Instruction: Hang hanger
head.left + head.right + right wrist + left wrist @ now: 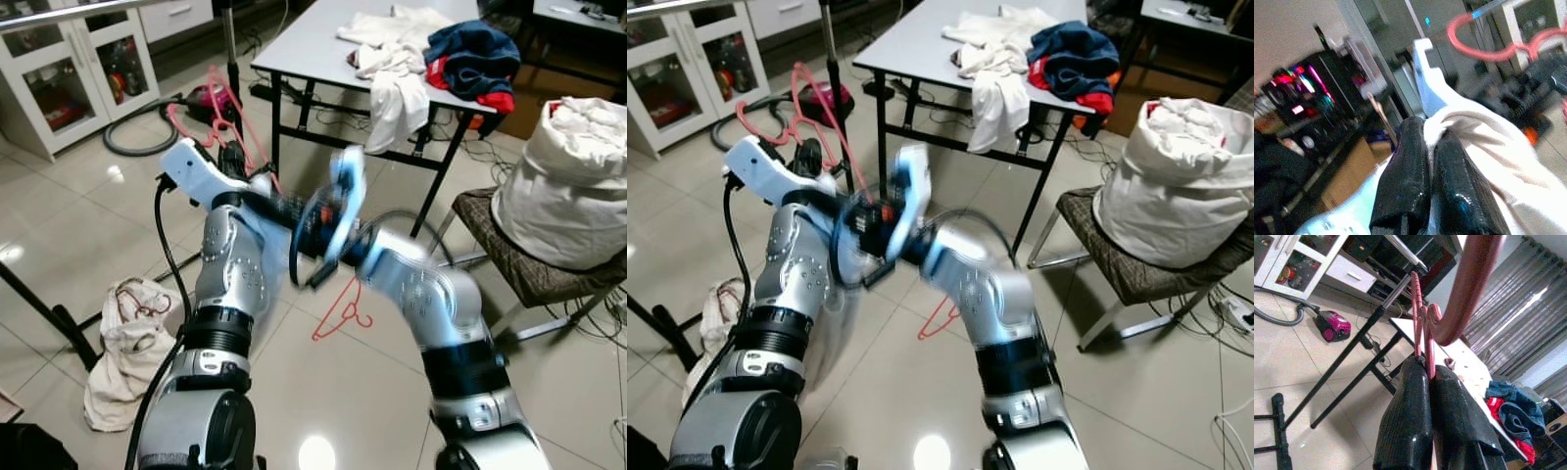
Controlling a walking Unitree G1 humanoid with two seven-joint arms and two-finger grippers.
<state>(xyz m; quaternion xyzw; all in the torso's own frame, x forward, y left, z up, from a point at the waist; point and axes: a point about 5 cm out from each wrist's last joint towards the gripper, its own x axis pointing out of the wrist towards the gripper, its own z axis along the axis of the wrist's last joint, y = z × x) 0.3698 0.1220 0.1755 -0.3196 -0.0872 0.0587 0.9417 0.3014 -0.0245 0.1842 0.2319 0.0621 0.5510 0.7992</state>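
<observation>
Fingers [1405, 421] of left gripper [1427, 377] clamped on pink hanger [1420, 318], right gripper [1430, 134] fingers pinched on white cloth [1498, 152].

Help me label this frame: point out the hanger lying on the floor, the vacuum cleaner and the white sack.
hanger on the floor [340, 315], left eye view, its red shoulder bar.
vacuum cleaner [1332, 325], left wrist view, its magenta body.
white sack [568, 191], left eye view, its bulging side.

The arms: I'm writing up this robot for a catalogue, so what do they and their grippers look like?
Both arms are silver metal with black ribbed joint bands. A black cable loops beside the left arm. The right arm matches. Each gripper has two long glossy black fingers.
</observation>
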